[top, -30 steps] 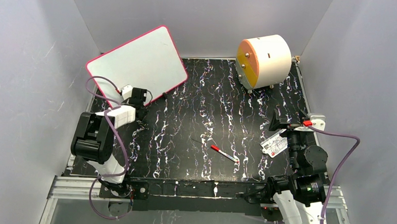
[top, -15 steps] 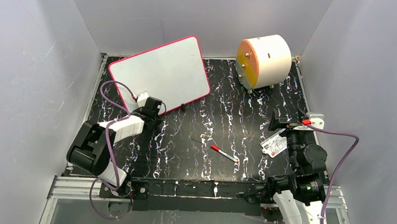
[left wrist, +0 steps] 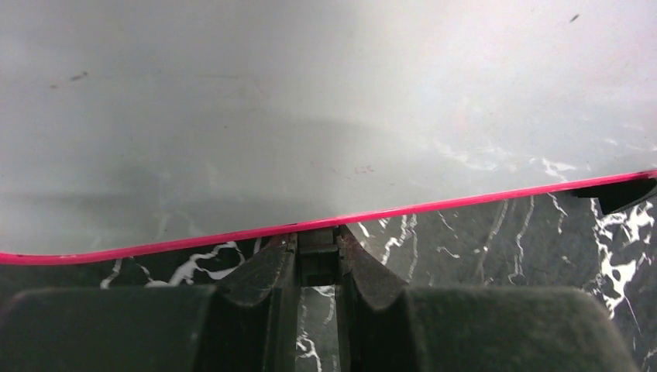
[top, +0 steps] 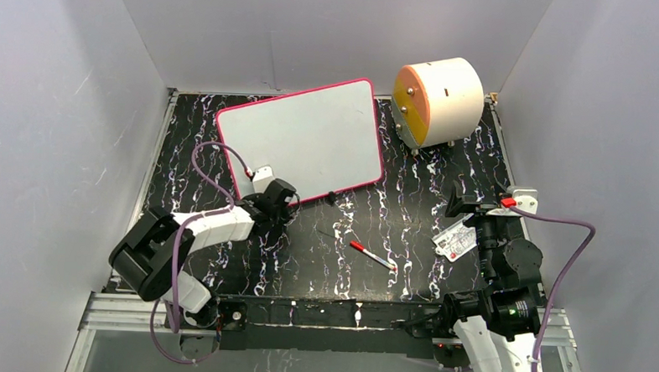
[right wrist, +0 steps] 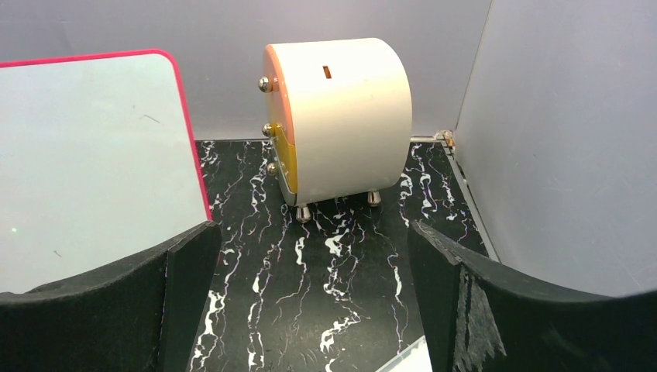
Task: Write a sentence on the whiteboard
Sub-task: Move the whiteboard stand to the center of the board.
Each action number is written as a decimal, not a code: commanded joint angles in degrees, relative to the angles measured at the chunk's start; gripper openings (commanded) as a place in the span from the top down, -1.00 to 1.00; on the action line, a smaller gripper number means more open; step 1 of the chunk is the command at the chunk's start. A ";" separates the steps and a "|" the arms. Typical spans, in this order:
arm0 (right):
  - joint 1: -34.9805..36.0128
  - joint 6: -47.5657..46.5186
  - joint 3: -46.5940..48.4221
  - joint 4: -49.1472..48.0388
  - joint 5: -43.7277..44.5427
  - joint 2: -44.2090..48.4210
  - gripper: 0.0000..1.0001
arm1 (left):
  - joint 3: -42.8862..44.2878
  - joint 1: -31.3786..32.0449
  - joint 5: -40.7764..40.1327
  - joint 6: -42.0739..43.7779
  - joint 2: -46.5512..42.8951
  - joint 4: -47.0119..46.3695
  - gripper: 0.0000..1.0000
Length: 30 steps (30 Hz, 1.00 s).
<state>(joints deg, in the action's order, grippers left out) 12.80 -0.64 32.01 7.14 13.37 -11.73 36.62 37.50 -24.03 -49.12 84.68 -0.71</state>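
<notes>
Left gripper [left wrist: 316, 240] pinches a small black foot at the near rim of the whiteboard [top: 311, 139], jaws almost closed just under its thin pink edge.
A grip there leaves the blank face free for writing; the board is over the back of the table [top: 410, 181], just left of the cream cylinder [top: 439, 98]. Right gripper [right wrist: 310, 256] stands wide open and empty, probably kept free for the red marker [top: 372, 255] lying between the arms.

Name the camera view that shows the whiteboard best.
Top external: nearly the whole whiteboard and its pink rim. Left wrist shows only its near edge close up, a black foot there pinched by the left hand; right wrist catches one side with a corner.
</notes>
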 commanded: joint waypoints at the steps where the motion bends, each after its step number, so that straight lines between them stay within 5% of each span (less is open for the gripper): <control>1: 0.25 -0.15 0.96 -1.42 0.72 -0.16 -0.97 | 0.60 5.05 4.72 -5.85 2.32 0.98 1.00; 22: 0.30 -0.15 1.06 -1.42 0.51 -0.25 -0.97 | 2.93 17.47 -1.42 -16.65 5.26 4.55 1.00; 30: 0.21 -0.15 1.15 -1.39 0.41 -0.53 -0.97 | 5.24 18.65 -2.88 -16.97 6.37 7.81 0.69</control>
<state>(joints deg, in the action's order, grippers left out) 12.84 -0.64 32.01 7.16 13.50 -11.73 41.67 54.52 -30.79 -62.28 89.43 3.84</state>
